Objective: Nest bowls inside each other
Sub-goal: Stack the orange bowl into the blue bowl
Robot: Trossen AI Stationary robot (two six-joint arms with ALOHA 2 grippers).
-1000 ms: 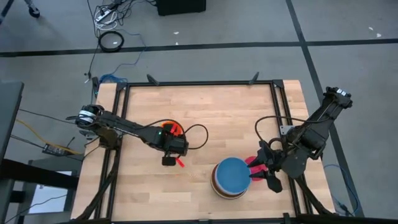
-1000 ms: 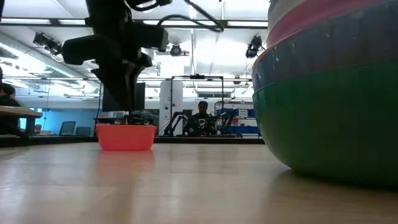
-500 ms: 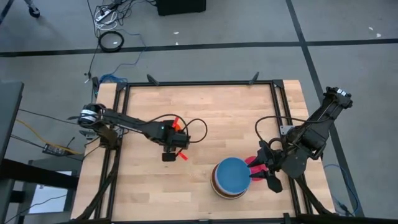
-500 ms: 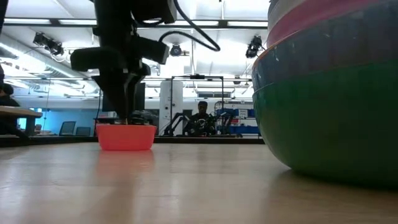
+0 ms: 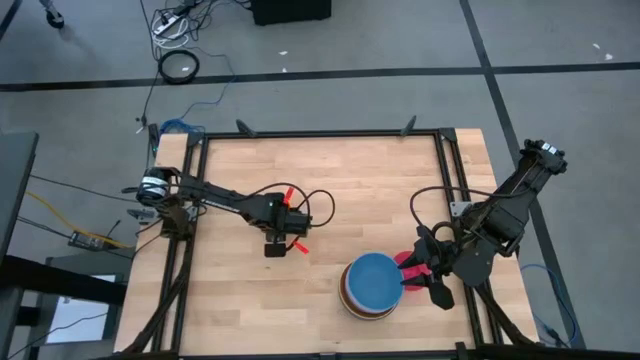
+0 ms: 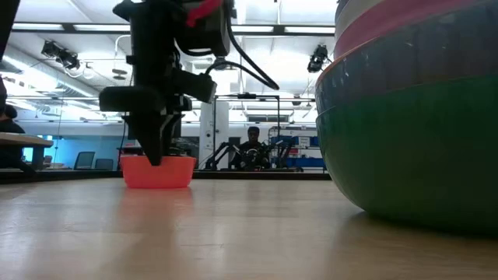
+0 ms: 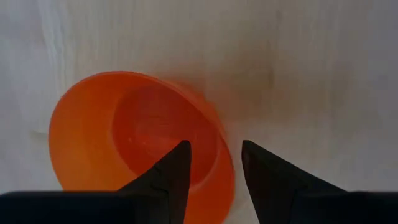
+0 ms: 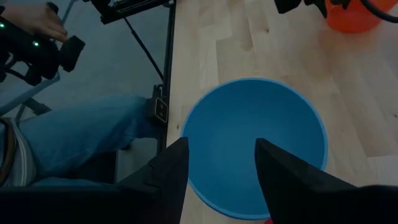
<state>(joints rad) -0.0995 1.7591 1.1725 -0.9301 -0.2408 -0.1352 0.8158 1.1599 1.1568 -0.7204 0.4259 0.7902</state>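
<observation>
Fingers of the left claw [image 7: 214,174] stand spread over the rim of the small orange-red round plastic bowl [image 7: 134,143], one inside and one outside, on the wooden tabletop [image 5: 350,185] left of centre. Further right sits the nested stack of plastic bowls [image 5: 370,287], blue one [image 8: 255,143] on top. The right claw [image 8: 217,174] hangs spread above it, holding nothing.
</observation>
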